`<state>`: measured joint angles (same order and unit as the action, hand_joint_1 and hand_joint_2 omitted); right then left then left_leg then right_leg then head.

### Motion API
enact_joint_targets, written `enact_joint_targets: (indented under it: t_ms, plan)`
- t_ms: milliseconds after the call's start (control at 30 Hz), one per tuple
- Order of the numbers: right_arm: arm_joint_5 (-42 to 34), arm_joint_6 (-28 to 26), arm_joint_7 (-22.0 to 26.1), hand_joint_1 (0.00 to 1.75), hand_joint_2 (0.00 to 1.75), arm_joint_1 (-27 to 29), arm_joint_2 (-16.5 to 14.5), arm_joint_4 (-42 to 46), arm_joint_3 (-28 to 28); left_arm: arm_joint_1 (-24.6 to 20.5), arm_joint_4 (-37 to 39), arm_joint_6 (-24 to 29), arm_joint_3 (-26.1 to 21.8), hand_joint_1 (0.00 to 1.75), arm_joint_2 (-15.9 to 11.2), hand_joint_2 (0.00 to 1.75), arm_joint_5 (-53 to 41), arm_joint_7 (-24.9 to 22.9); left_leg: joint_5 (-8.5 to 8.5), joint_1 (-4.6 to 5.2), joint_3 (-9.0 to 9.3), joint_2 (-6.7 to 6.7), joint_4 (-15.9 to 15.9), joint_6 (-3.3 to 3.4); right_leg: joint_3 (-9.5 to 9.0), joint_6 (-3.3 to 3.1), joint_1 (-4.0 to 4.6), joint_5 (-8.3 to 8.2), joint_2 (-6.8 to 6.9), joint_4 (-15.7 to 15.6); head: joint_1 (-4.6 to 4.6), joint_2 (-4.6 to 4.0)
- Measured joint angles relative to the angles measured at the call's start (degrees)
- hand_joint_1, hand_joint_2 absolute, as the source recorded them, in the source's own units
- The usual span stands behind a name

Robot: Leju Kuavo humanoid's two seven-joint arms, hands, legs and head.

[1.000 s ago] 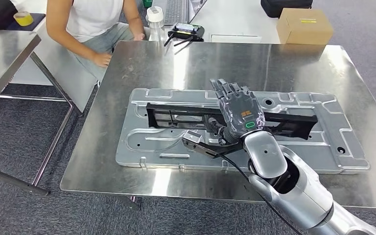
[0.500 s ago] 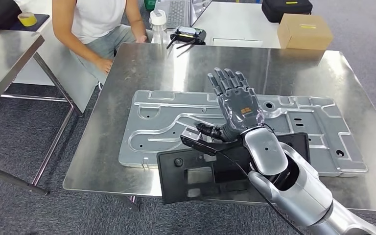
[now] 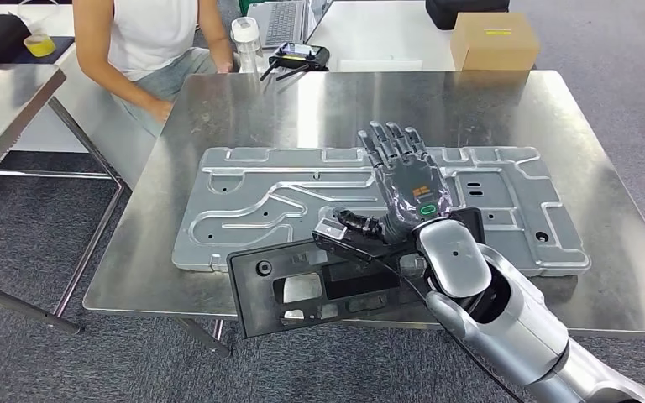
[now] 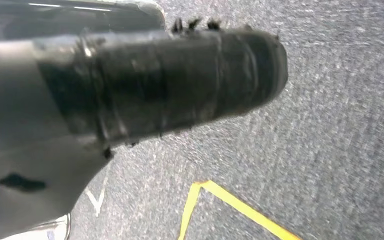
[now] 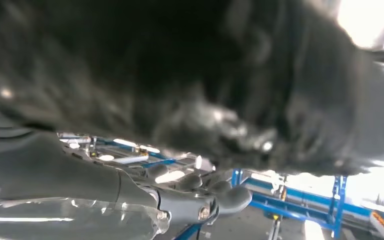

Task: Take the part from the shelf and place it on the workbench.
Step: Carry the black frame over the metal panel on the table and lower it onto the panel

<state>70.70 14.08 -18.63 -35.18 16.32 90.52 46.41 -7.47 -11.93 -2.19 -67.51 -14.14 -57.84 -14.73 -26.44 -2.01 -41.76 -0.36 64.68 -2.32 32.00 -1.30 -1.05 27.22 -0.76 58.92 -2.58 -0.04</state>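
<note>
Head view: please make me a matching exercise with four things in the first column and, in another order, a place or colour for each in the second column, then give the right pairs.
Things:
1. black plastic frame
2. cardboard box
3. silver stamped metal panel
4. clear bottle with white cap

Places or colours:
A. brown, beyond the far edge of the steel table
B. lying flat in the middle of the steel table
C. at the near table edge, partly over it, by the right hand
D. standing near the seated person

Pairs: 1-C, 2-A, 3-B, 4-D
</note>
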Motion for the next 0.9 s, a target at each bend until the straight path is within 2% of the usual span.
enact_joint_targets:
  t_ms: [33,67,100,133,167,200,267,333,400,433,467,500,567,600,633,667,733,767,800,867,900]
  plan:
    - [-0.1,0.0,0.1,0.00,0.00,0.1,0.0,-0.1,0.0,-0.1,0.0,0.0,0.0,0.00,0.0,0.00,0.0,-0.1,-2.61,0.13,-1.01,0.05,4.0,0.07,0.57,-0.26,0.26,-0.41,0.05,0.0,-0.11,0.00]
    - [-0.1,0.0,0.1,0.00,0.00,0.2,0.0,-0.2,0.0,-0.1,0.0,0.0,0.0,0.00,0.0,0.00,0.0,-0.1,-4.27,0.29,-1.62,0.05,7.3,0.22,1.15,-0.43,0.55,-0.80,0.09,0.1,-0.17,0.00]
    - [-0.2,0.0,0.1,0.00,0.00,0.2,0.0,-0.4,0.0,-0.2,0.0,0.0,0.0,0.00,0.0,0.00,0.1,-0.1,-4.81,0.53,-1.41,0.05,9.0,0.49,1.71,-0.58,0.87,-1.18,0.13,0.1,-0.19,0.00]
    - [-0.2,0.0,0.1,0.00,0.00,0.3,0.0,-0.5,0.0,-0.2,0.0,0.0,0.0,0.00,0.0,0.00,0.1,-0.1,-4.29,0.78,-0.15,0.05,8.6,0.90,2.20,-0.70,1.19,-1.50,0.13,0.2,-0.20,0.00]
    - [-0.2,-0.1,0.1,0.00,0.00,0.3,0.0,-0.5,0.0,-0.2,0.0,0.0,0.0,0.00,0.0,0.00,0.2,-0.1,-3.10,1.11,2.14,0.04,6.2,1.46,2.57,-0.79,1.50,-1.78,0.13,0.3,-0.20,0.00]
    - [-0.2,-0.1,0.1,0.00,0.00,0.3,0.0,-0.6,0.0,-0.2,0.0,0.1,0.0,0.00,0.0,0.00,0.3,-0.2,-2.17,1.52,4.99,0.02,2.3,2.23,2.82,-0.85,1.77,-2.00,0.13,0.3,-0.20,0.00]
    - [-0.3,-0.2,0.1,0.00,0.00,0.2,0.0,-0.6,0.0,-0.4,0.0,0.1,0.0,0.00,-0.2,0.00,0.4,-0.2,-1.67,2.18,9.57,0.00,-4.5,3.48,3.04,-0.72,1.99,-2.47,0.26,0.2,-0.05,0.00]
    - [-0.3,-0.3,0.1,0.00,0.00,0.2,-0.1,-0.6,0.0,-0.5,0.0,0.2,0.0,0.00,-0.5,0.00,0.4,-0.2,-1.64,2.70,10.93,-0.02,-6.8,3.99,3.13,-0.20,1.67,-3.06,0.38,-0.1,0.06,0.00]
    - [-0.3,-0.3,0.1,0.00,0.00,0.2,-0.2,-0.6,0.0,-0.5,0.0,0.3,0.0,0.00,-0.6,0.00,0.4,-0.3,-0.43,2.84,11.01,0.10,-7.8,4.23,3.22,0.52,1.40,-3.51,0.37,-0.2,0.01,0.00]
    - [-0.3,-0.4,0.1,0.00,0.00,0.2,-0.2,-0.6,0.0,-0.6,0.0,0.4,0.0,0.00,-0.6,0.00,0.4,-0.3,0.22,2.71,11.03,0.22,-8.6,4.33,3.43,0.88,1.40,-3.10,0.36,0.0,0.03,0.00]
    - [-0.3,-0.6,0.1,0.00,0.00,0.2,-0.2,-0.6,0.0,-0.6,0.0,0.5,0.0,0.00,-0.6,0.00,0.5,-0.4,0.94,2.50,10.92,0.38,-9.3,4.48,3.87,1.19,1.44,-1.86,0.36,1.0,0.15,0.00]
    - [-0.3,-0.8,0.1,0.00,0.00,0.2,-0.2,-0.6,0.0,-0.6,0.0,0.5,0.0,0.00,-0.5,0.00,0.5,-0.5,1.54,2.30,10.67,0.55,-9.8,4.53,4.58,1.44,1.40,0.07,0.37,3.0,0.29,0.00]
    - [-0.3,-1.7,-0.1,0.00,0.00,0.4,-0.2,-0.7,0.0,-0.6,0.0,0.9,0.0,0.00,-0.3,0.00,0.4,-0.6,2.31,2.26,9.48,0.72,-9.6,4.68,6.65,1.93,1.08,4.72,0.40,9.6,0.50,0.00]
    - [-0.2,-2.5,-0.3,0.00,0.00,0.7,-0.2,-0.7,0.0,-0.6,0.0,1.1,0.0,0.00,-0.3,0.00,0.3,-0.6,2.67,2.22,8.69,0.77,-9.3,4.59,7.30,2.21,0.84,6.01,0.43,12.6,0.54,0.00]
    - [0.0,-3.5,-0.6,0.00,0.00,1.1,-0.2,-0.7,-0.1,-0.6,0.0,1.3,0.0,0.00,-0.2,0.00,0.1,-0.6,3.01,2.15,7.86,0.80,-9.0,4.47,7.26,2.49,0.57,6.28,0.46,14.3,0.53,0.00]
    - [0.2,-4.5,-0.9,0.00,0.00,1.5,-0.2,-0.7,-0.3,-0.5,0.0,1.5,0.0,0.00,-0.2,0.00,-0.1,-0.6,3.31,2.04,7.03,0.81,-8.6,4.28,6.24,2.75,0.31,5.35,0.50,13.8,0.55,0.00]
    - [0.6,-6.4,-1.2,0.00,0.00,1.9,-0.3,-0.5,-0.7,-0.5,0.0,1.7,0.0,0.00,-0.2,0.00,-0.3,-0.5,3.69,1.80,5.55,0.80,-7.5,3.85,1.83,3.18,-0.11,2.67,0.59,7.4,0.56,0.00]
    - [0.7,-7.4,-1.1,0.00,0.00,2.1,-0.4,-0.3,-1.1,-0.5,0.0,1.8,0.0,0.00,-0.2,0.00,-0.3,-0.5,3.86,1.78,4.87,0.80,-7.0,3.55,-0.22,3.14,-0.03,2.08,0.56,3.9,0.56,0.00]
    - [0.7,-8.5,-1.0,0.00,0.00,2.4,-0.6,0.0,-1.6,-0.5,0.0,1.9,0.0,0.00,-0.2,0.00,-0.4,-0.5,4.13,1.78,4.39,0.79,-6.7,3.25,-1.52,2.91,0.07,1.92,0.56,1.5,0.51,0.00]
    - [0.2,-10.6,-0.6,0.00,0.00,3.3,-1.0,0.5,-2.9,-0.4,0.0,2.4,0.0,0.00,-0.2,0.00,-0.6,-0.5,4.99,1.83,3.90,0.69,-6.6,2.56,-1.83,2.14,0.49,1.84,0.47,0.0,0.42,0.00]
    - [0.0,-11.2,-0.3,0.00,0.00,3.7,-1.1,0.6,-3.4,-0.3,0.0,2.7,0.0,0.00,-0.3,0.00,-0.8,-0.5,5.43,1.81,3.76,0.62,-6.8,2.24,-1.46,1.73,0.41,1.40,0.51,0.0,0.42,0.00]
